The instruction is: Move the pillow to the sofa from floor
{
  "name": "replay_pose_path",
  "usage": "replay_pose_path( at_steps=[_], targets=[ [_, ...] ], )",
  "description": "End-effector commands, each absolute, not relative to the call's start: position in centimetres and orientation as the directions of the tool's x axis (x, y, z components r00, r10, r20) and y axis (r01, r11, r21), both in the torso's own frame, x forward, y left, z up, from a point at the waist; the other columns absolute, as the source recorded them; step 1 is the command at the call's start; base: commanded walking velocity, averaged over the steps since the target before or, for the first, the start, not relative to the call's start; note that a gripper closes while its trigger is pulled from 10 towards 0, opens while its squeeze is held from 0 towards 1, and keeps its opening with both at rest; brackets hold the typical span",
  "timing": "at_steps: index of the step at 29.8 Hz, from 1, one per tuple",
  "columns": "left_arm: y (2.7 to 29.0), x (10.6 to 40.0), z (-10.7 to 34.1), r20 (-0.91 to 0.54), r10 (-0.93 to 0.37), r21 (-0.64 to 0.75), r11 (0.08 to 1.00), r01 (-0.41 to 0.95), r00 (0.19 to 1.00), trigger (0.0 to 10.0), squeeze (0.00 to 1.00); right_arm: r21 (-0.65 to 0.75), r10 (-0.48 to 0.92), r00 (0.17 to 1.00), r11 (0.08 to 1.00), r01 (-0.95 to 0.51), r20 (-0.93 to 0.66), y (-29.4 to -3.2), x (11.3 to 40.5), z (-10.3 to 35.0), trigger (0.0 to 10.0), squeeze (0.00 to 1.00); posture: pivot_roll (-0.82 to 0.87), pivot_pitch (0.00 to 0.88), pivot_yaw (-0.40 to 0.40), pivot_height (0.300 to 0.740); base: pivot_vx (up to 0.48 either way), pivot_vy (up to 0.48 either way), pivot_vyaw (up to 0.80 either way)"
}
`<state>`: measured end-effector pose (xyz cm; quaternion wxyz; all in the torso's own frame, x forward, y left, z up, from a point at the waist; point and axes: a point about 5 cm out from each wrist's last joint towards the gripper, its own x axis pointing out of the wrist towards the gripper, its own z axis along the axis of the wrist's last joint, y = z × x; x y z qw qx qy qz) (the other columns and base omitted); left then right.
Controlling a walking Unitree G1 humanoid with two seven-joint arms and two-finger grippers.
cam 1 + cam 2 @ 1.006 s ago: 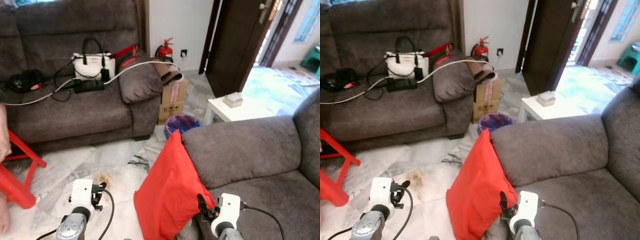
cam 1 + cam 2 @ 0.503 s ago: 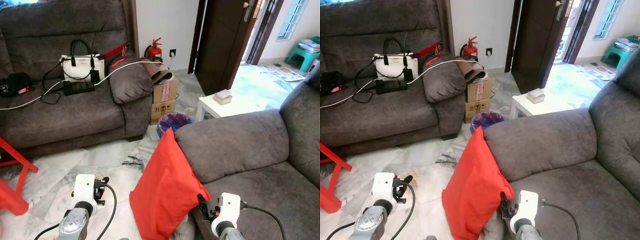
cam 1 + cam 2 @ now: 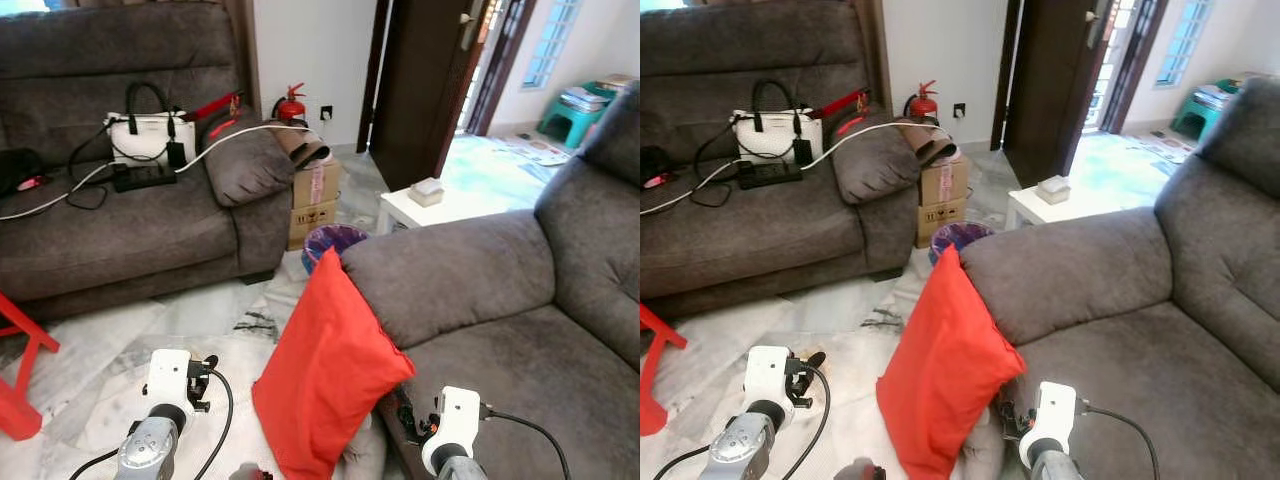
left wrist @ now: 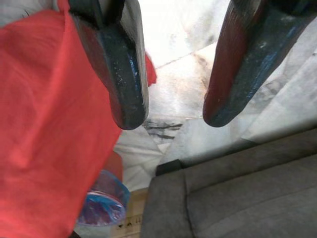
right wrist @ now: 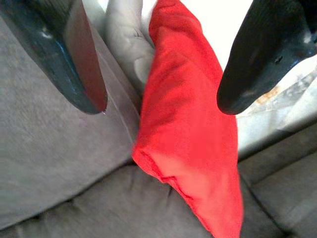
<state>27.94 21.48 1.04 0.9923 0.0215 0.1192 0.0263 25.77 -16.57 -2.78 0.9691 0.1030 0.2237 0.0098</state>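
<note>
Low in the middle of the frame, I am seeing one red pillow standing on the floor, leaning against the arm of the near sofa. Two sofas are showing; the second is sitting upper left. I am keeping both the left hand and right hand spread, holding nothing.

Marble floor bears red pillow propped against sofa.
</note>
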Motion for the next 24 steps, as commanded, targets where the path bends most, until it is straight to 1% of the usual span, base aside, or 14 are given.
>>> replay_pose_path(
  at_steps=[1, 20, 24],
  targets=[
    [21.55, 27.67, 0.68, -0.254, 0.065, 0.037, 0.998, -0.058, 0.965, 10.0, 0.00, 0.209, 0.063, 0.898, 0.977, 0.032, -0.435, -16.67, 25.70, -2.85, 10.0, 0.00, 0.10, 0.047, -0.004, 0.635, 0.000, 0.000, 0.00],
    [21.52, 27.65, 0.60, -0.262, 0.061, 0.029, 0.998, -0.055, 0.963, 10.0, 0.00, 0.205, 0.075, 0.895, 0.978, 0.020, -0.440, -16.63, 25.55, -2.97, 10.0, 0.00, 0.10, 0.047, -0.005, 0.635, 0.000, 0.000, 0.00],
    [21.55, 27.67, 0.60, -0.264, 0.063, 0.027, 0.998, -0.057, 0.962, 10.0, 0.00, 0.199, 0.079, 0.897, 0.980, 0.010, -0.434, -16.62, 25.54, -2.92, 10.0, 0.00, 0.10, 0.046, -0.004, 0.635, 0.000, 0.000, 0.73]
  ],
)
